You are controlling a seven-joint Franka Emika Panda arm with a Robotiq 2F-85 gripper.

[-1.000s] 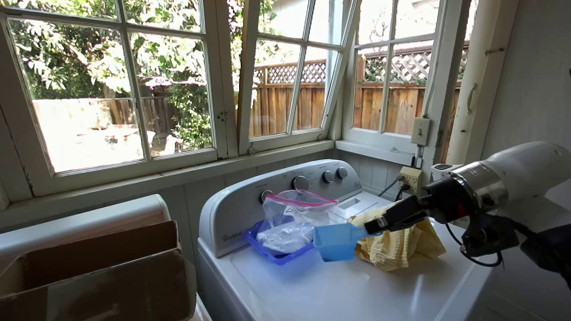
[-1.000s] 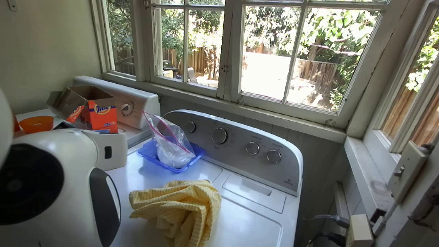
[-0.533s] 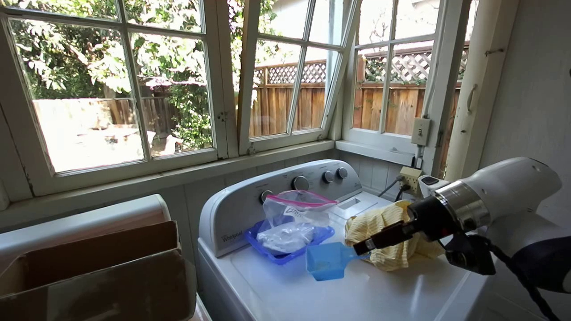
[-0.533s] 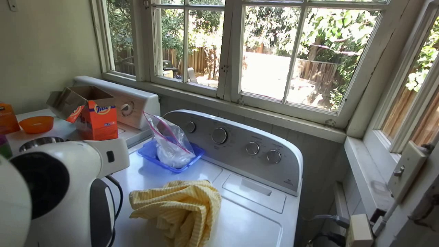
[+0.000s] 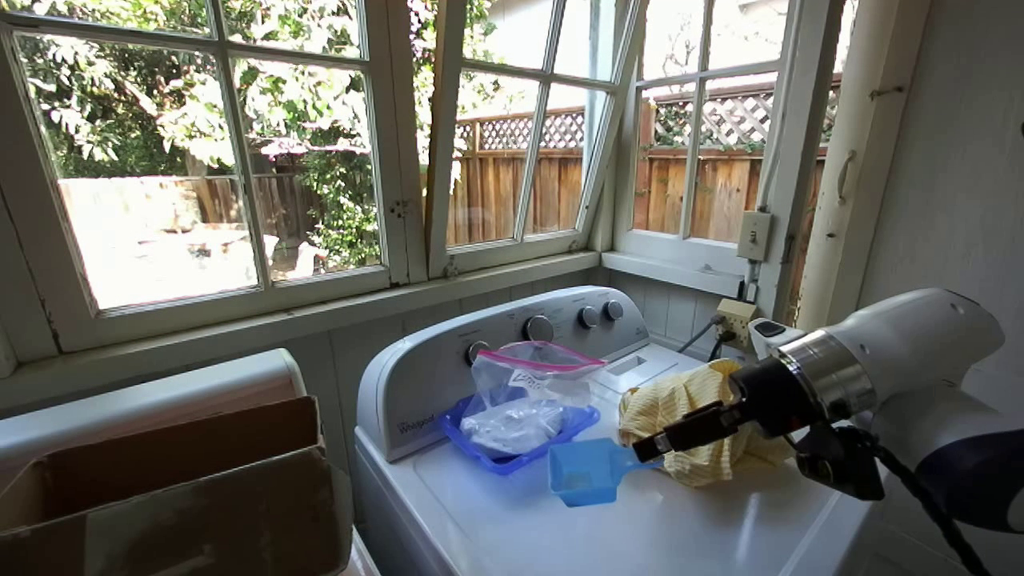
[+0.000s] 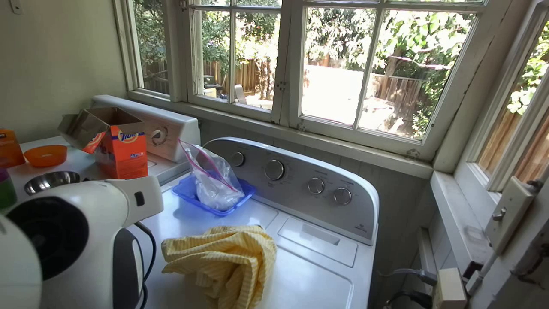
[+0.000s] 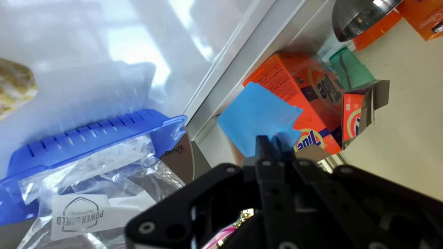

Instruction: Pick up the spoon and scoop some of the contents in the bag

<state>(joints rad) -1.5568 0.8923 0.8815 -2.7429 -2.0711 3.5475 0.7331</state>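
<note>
Spoon (image 5: 582,474) is clamped in end effector (image 5: 645,451), apart fr. bag (image 5: 524,388) w/ white contents (image 5: 512,428) in blue tray (image 6: 184,191) nr back corner of Whirlpool machine (image 5: 520,524).

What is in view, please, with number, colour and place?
windows: several, white-framed, in both exterior views
Whirlpool machine: one, mostly white, below the windows
second machine: one, white, alongside
tray: one, blue, on the Whirlpool machine
bag: one, clear, in the tray
contents: one heap, white, inside the bag
cloth: one, yellow, on the Whirlpool machine
Tide box: one, orange, on the second machine
orange bowl: one, orange, near the box
package: one, orange, near the orange bowl
metal bowl: one, silver, nearby
switch: one, pale, beside the windows
outlet: one, cream, below the switch
spoon: one, light blue, in the jaws
arm: one, mostly white, in both exterior views
jaws: one pair, black, shut on the spoon
</note>
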